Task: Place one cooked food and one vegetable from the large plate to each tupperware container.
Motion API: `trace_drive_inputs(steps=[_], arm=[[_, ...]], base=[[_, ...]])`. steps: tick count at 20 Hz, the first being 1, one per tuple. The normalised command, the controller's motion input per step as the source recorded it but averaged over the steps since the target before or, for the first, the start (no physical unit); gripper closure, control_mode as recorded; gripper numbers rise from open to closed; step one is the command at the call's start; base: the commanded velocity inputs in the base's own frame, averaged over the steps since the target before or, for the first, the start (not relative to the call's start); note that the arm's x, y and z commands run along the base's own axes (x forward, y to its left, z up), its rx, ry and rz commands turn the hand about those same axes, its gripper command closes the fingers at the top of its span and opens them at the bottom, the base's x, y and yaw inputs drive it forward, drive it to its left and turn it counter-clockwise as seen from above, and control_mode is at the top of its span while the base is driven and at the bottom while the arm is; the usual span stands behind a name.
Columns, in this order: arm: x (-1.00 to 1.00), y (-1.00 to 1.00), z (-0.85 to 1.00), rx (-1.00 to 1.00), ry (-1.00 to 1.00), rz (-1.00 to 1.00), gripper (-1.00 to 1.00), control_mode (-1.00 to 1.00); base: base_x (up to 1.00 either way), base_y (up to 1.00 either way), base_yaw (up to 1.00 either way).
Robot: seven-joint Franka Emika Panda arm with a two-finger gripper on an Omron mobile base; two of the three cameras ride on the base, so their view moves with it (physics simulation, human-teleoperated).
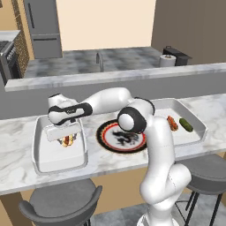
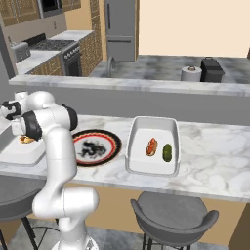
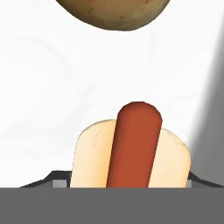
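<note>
My gripper (image 1: 65, 133) reaches down into the left tupperware container (image 1: 42, 154), shut on a hot dog (image 1: 66, 141). In the hand view the hot dog (image 3: 133, 148), a red sausage in a pale bun, spans the gap between the dark fingertips (image 3: 59, 180) just above the white floor. A brown potato (image 3: 111, 11) lies on that floor just beyond it. The large plate (image 1: 105, 137) with its black rim and red ring lies between the two containers, partly behind my arm. The right tupperware container (image 2: 141, 163) holds another hot dog (image 2: 152, 146) and a green vegetable (image 2: 167, 152).
Both containers and the plate sit on a marble counter (image 2: 215, 166) with a raised ledge (image 1: 132, 77) behind. Two grey stools (image 2: 173, 215) stand under the counter's front edge. A sink and a paper towel roll (image 2: 191, 73) are on the far counter.
</note>
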Motion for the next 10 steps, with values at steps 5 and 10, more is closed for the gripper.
trace_drive_inputs(steps=[5,10], arm=[[0.05,0.03,-0.25,0.01,0.0,-0.03,1.0,-1.0],[0.01,0.07,-0.03,0.0,-0.01,-0.01,1.0,-1.0]], base=[[0.0,0.0,0.0],[0.0,0.0,0.0]])
